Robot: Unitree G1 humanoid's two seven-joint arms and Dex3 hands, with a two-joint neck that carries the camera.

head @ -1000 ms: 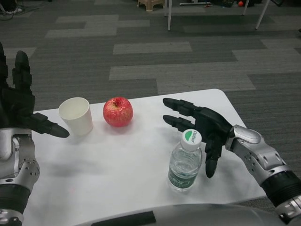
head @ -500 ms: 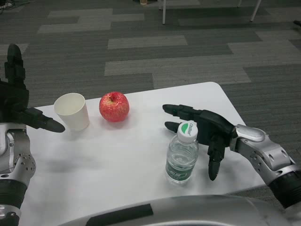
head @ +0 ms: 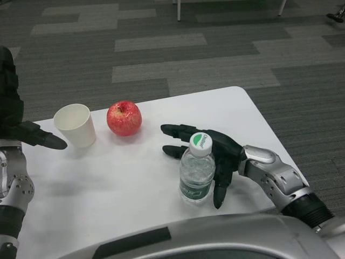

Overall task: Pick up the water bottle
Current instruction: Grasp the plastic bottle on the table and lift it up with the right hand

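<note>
Flanking the upright water bottle (head: pixel 196 171), right hand (head: pixel 215 154), fingers (head: pixel 175 129) spread wide, holding nothing.

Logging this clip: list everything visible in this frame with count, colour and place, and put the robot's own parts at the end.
water bottle: one, clear with a green label and white cap, upright on the near right part of the table.
apple: one, red, far side of the table, just right of the cup.
paper cup: one, white, upright, far left of the table.
table: one, white, filling the lower frame.
carpet floor: grey, in striped tiles, beyond the table.
right hand: one, black on a silver forearm, fingers spread around the far and right sides of the bottle, grip not closed.
left hand: one, black, raised at the left edge, holding nothing.
</note>
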